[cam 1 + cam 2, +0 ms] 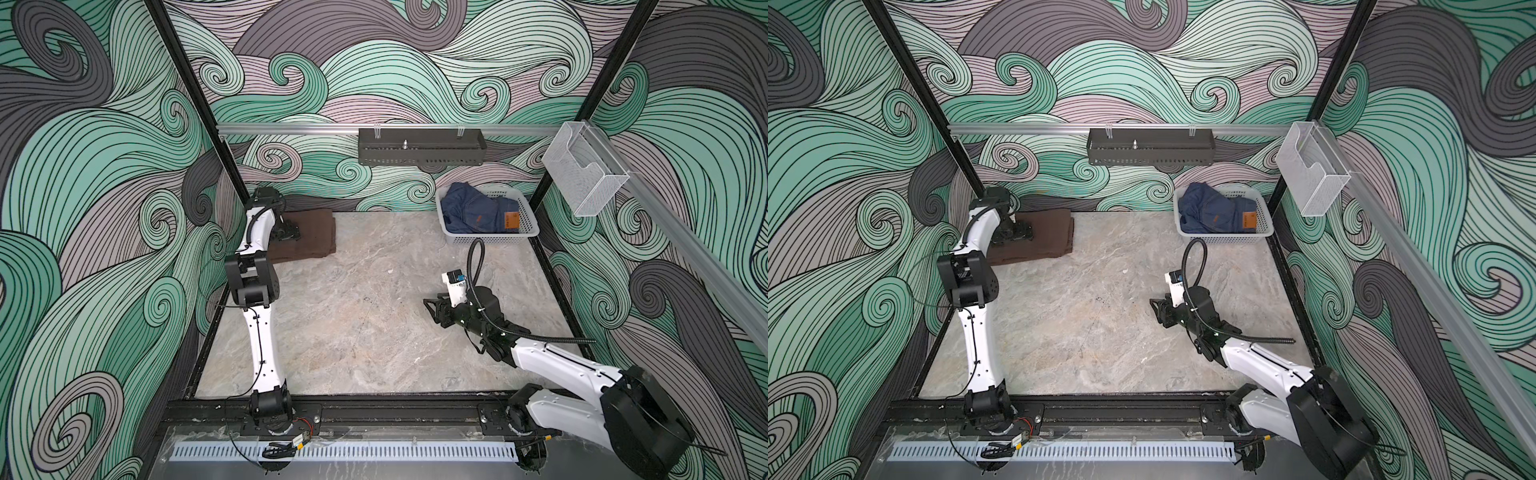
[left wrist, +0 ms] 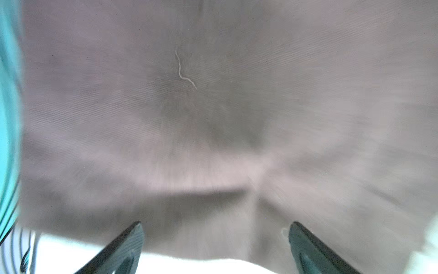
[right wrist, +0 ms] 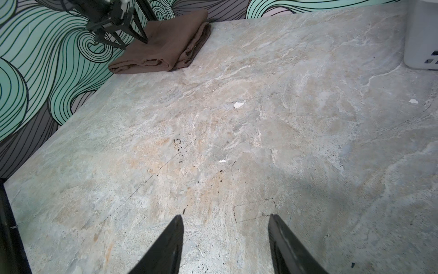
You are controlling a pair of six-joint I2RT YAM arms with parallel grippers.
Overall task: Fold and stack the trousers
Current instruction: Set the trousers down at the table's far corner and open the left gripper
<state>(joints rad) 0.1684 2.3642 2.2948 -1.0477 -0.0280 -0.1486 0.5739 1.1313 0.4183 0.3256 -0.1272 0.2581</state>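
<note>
Now the trousers [image 1: 309, 239] lie folded in a brown bundle at the far left corner of the table [image 1: 374, 332], against the wall. The left tool [image 1: 291, 232] stands over them, fingers spread wide, clamping nothing. The right tool [image 1: 431, 311] hangs over bare table, partly apart and empty. Blue jeans [image 1: 469, 210] fill the white basket [image 1: 530, 224]; the writing on their orange label [image 1: 512, 221] is too small to read.
</note>
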